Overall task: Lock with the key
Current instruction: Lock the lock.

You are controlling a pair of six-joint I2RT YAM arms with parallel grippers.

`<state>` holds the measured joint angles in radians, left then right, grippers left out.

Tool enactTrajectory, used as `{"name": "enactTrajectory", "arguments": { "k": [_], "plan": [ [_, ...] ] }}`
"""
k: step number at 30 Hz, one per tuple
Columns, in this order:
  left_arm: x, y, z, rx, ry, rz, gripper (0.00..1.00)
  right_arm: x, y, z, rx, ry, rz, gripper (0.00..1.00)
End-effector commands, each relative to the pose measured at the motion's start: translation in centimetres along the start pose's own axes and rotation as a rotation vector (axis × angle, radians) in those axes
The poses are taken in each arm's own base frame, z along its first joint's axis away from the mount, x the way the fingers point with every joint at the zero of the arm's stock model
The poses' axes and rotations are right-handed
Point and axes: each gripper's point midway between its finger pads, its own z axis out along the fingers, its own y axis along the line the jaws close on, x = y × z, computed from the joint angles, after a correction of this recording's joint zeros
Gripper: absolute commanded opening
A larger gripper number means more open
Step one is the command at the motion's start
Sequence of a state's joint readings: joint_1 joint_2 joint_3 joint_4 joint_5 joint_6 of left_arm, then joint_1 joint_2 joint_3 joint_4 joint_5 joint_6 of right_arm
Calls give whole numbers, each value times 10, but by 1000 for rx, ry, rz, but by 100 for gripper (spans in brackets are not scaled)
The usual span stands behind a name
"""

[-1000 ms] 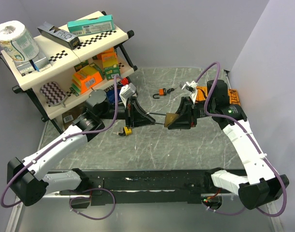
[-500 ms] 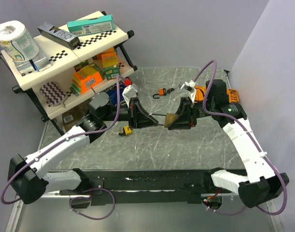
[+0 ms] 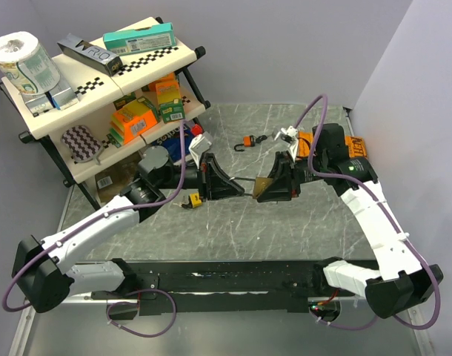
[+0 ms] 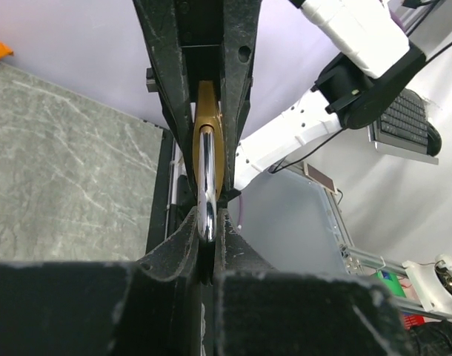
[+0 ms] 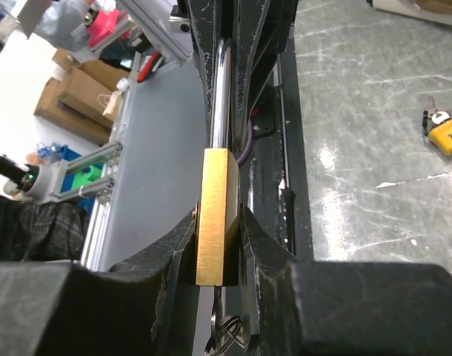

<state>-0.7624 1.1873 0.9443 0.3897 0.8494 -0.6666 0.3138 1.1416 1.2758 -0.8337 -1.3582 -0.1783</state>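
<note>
Right gripper (image 5: 218, 226) is clamped on the rectangular brass padlock (image 5: 215, 185). Left gripper (image 4: 205, 222) is clamped on its chromed steel shackle (image 4: 206, 178). The lock is suspended between them over the grey marbled table (image 3: 285, 230). A small yellow padlock (image 3: 191, 200) lies on the table just beside the left gripper, ungripped.

You see one left gripper (image 3: 233, 186), one right gripper (image 3: 260, 188), one brass padlock (image 3: 265, 182), one yellow padlock, one orange padlock (image 3: 248, 141), one two-tier shelf rack (image 3: 178, 55) and one toilet roll (image 3: 22, 59).
</note>
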Motion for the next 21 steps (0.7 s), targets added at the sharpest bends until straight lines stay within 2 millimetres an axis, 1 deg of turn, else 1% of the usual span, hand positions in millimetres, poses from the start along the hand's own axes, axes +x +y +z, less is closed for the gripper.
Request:
{"name": "enactTrajectory", "arguments": {
  "k": [1, 2, 3, 4, 5, 6, 7, 8, 10, 12, 16, 19, 21],
  "plan": [
    [26, 4, 3, 21, 73, -47, 1, -10, -5, 7, -30, -19, -183, 15],
    [23, 9, -6, -6, 73, -27, 1, -6, -11, 4, -13, -23, -173, 45],
    [23, 11, -11, -15, 78, -16, 1, -4, -12, 0, 12, -28, -169, 58],
    [23, 10, -15, -13, 88, -3, 1, -5, -20, -7, 50, -40, -177, 67],
    [22, 13, -21, -33, 94, 20, 1, -3, -24, -11, 75, -43, -174, 78],
    [20, 12, -23, -36, 94, 38, 1, 0, -26, -15, 95, -40, -159, 80],
    [20, 11, -26, -36, 99, 51, 1, 1, -32, -21, 134, -41, -178, 81],
    [20, 9, -28, -28, 106, 88, 1, 1, -34, -24, 151, -39, -189, 83],
    [22, 7, -30, -32, 117, 96, 1, 5, -36, -28, 166, -28, -181, 83],
    [23, 4, -32, -23, 117, 99, 1, 8, -38, -30, 174, -17, -176, 80],
    [21, 1, -32, -16, 102, 84, 1, 20, -42, -30, 176, 18, -184, 73],
    [16, 1, -31, -20, 83, 85, 1, 34, -43, -29, 162, 40, -155, 72],
    [16, -1, -30, -6, 82, 79, 1, 45, -44, -26, 140, 51, -126, 66]
  ]
}}
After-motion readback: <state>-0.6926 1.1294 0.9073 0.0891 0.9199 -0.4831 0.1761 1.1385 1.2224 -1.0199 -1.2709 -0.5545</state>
